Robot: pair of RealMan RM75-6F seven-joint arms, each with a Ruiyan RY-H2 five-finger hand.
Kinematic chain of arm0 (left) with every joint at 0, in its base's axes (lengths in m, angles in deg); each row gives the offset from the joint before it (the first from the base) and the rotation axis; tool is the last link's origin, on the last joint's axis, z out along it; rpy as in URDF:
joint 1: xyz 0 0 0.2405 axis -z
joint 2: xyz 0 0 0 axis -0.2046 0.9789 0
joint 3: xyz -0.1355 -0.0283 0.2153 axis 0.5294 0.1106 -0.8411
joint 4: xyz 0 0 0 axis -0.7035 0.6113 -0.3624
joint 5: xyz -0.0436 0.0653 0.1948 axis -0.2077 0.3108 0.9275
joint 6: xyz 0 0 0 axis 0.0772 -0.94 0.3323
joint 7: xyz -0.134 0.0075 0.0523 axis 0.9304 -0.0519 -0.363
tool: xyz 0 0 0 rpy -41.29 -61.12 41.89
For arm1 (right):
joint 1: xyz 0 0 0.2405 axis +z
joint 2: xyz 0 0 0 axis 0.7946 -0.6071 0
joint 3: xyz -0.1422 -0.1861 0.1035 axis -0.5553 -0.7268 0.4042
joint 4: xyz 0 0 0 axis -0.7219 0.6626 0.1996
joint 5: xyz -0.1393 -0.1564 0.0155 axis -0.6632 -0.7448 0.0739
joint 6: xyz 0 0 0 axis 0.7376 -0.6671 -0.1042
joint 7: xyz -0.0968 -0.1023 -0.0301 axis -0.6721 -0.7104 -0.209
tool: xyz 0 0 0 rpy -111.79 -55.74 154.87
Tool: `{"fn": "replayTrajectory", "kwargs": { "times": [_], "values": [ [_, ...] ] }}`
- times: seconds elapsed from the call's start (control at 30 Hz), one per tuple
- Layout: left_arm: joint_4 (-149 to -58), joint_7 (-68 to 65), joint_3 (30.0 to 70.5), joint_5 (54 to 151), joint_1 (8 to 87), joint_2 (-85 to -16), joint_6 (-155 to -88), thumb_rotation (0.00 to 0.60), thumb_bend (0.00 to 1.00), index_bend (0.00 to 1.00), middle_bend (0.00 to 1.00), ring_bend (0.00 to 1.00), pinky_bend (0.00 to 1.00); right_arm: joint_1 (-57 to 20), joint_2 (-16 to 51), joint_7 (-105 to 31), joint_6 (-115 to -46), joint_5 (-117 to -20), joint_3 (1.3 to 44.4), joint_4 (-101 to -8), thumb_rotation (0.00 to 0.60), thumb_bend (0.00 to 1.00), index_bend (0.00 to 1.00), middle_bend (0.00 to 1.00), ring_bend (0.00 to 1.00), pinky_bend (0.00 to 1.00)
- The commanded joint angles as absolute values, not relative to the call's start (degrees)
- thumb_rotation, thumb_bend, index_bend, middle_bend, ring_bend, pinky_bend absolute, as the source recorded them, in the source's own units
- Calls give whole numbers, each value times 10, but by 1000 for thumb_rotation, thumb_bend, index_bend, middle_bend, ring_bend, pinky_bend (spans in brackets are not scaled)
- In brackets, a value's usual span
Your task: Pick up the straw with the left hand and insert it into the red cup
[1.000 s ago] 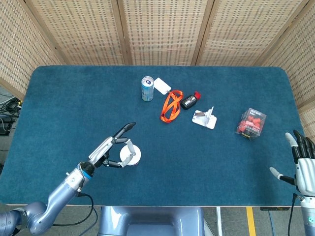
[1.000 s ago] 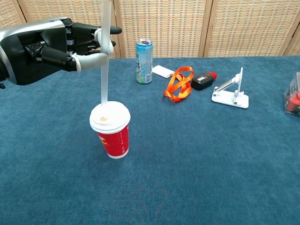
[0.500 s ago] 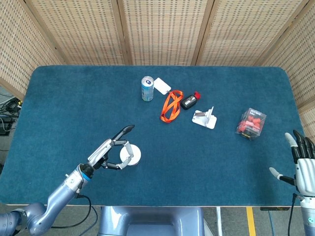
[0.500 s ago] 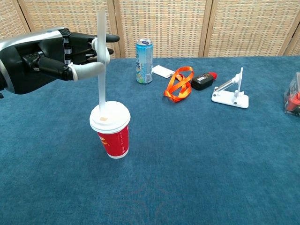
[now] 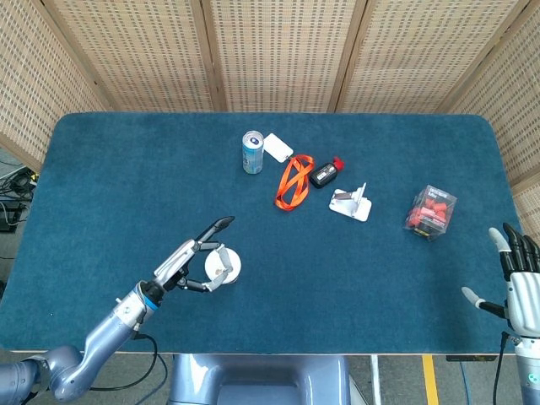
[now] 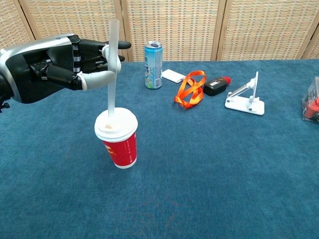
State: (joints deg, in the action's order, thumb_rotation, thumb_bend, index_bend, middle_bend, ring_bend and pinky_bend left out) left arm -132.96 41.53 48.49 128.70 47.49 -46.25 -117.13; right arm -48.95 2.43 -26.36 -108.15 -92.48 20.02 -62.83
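**Left hand holds straw at the red cup's lid**

The left hand (image 6: 60,62) pinches the straw (image 6: 112,74) near its top; the straw stands nearly upright, its lower end at the lid of the red cup (image 6: 117,138) on the worktop (image 6: 224,164); the right hand (image 5: 516,291) is held open, fingers apart, above the near right edge.

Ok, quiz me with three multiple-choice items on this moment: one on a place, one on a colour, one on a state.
1. Where is the straw's lower end?
A. at the cup lid
B. flat on the table
C. inside the can

2. What colour is the lanyard?
A. green
B. orange
C. white

3. What is the left hand doing?
A. hanging free
B. pinching the straw
C. gripping the can

Key: 1 A, the tip meets the lid of the red cup; 2 B, it lies orange beside the can; 3 B, the fingers close on the straw.
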Motion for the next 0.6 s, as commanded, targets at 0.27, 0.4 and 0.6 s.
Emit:
{"fn": "replayTrajectory", "kwargs": {
  "times": [0.27, 0.4, 0.6],
  "values": [
    [-1319, 425, 479, 1289, 476, -467, -1173, 600, 414, 689, 0, 0, 0, -489, 25, -266, -1082, -927, 199, -629, 600, 43, 67, 0, 0, 0],
    [-1311, 426, 476, 1288, 478, -470, -1170, 600, 413, 689, 0, 0, 0, -489, 26, -267, -1081, -928, 198, -629, 600, 43, 67, 0, 0, 0],
    [-1281, 436, 471, 1287, 482, -486, -1163, 600, 413, 684, 0, 0, 0, -489, 26, -267, -1081, -927, 199, -629, 600, 42, 67, 0, 0, 0]
  ]
}}
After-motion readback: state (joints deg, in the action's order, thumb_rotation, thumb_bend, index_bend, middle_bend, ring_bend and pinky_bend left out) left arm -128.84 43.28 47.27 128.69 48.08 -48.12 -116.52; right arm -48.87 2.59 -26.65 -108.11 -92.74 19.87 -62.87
